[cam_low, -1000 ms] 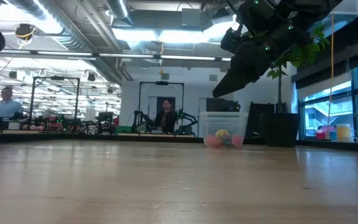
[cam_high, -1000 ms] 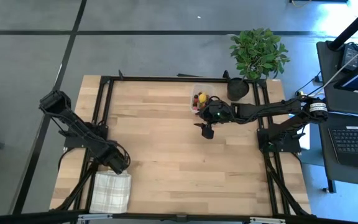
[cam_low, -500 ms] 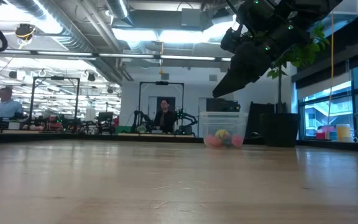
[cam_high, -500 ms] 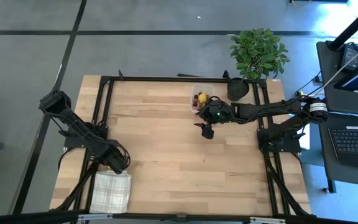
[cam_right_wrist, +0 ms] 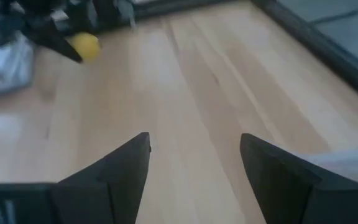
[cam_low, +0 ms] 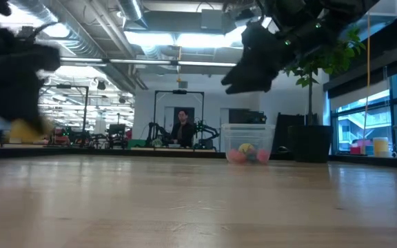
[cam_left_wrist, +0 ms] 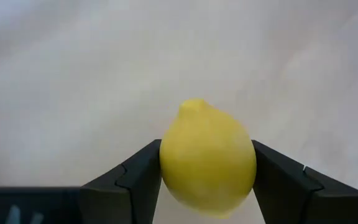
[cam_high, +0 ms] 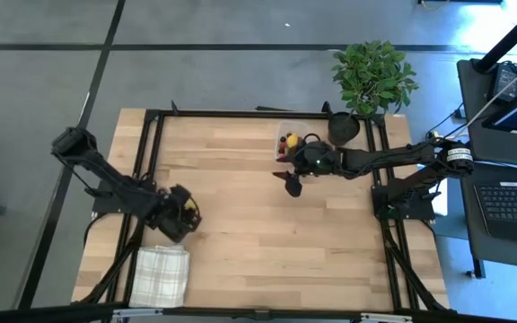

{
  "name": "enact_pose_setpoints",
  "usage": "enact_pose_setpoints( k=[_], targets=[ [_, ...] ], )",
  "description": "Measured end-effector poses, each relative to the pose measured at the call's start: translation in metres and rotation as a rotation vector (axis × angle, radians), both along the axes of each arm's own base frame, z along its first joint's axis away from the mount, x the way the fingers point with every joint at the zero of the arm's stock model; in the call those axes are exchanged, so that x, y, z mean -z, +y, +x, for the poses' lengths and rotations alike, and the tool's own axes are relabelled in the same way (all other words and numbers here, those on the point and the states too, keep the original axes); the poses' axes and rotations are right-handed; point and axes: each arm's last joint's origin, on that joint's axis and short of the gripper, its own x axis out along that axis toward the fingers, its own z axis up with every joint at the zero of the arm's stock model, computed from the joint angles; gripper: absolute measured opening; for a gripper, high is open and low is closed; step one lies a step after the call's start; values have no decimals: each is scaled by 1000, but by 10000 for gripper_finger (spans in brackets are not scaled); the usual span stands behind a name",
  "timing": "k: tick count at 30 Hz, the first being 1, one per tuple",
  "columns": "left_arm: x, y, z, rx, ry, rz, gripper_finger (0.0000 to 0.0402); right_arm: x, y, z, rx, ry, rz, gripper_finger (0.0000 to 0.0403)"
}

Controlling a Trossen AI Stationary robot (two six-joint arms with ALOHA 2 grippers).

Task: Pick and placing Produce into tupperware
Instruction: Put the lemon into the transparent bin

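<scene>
Left wrist view: left end effector (cam_left_wrist: 207,180) grasps the lemon (cam_left_wrist: 207,157); carry it level to the tupperware (cam_high: 286,141). Right end effector (cam_right_wrist: 194,168) is released.

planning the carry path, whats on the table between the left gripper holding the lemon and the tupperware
Bare wood in the high view: nothing lies between the left gripper, shut on the lemon, and the tupperware. The right gripper hangs alongside.

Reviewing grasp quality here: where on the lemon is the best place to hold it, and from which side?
Across its widest middle, as the left gripper does now: one finger on each rounded flank of the lemon, nub end pointing away. The bulge sits between the pads, so it probably won't slip. The right gripper hangs open near the tupperware.
</scene>
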Motion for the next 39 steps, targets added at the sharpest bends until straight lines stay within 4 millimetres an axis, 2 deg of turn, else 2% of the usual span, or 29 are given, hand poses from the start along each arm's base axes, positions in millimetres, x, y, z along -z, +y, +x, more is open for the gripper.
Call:
enact_pose_setpoints(
  k=[5, 10, 15, 17, 25, 35, 39],
  targets=[
    [-13, 13, 20, 180, -121, 349, 205, -11, 1, 5, -26, -89, -52, 252],
    [-26, 23, 53, 373, -137, 596, 205, -21, 8, 10, -98, -178, -182, 252],
    [-39, 39, 80, 524, -97, 825, 205, -25, 8, 11, -2, -271, 40, 252],
    [-44, 46, 87, 558, -79, 899, 205, -25, 7, 11, 18, -276, 74, 252],
    [-49, 75, 109, 672, -152, 954, 205, -25, 6, 11, 75, -301, 215, 252],
    [-42, 92, 126, 765, -184, 1046, 210, -35, 6, 13, 4, -371, 31, 252],
    [-43, 94, 130, 760, -218, 1091, 208, -36, 6, 13, 7, -383, 38, 252]
  ],
)
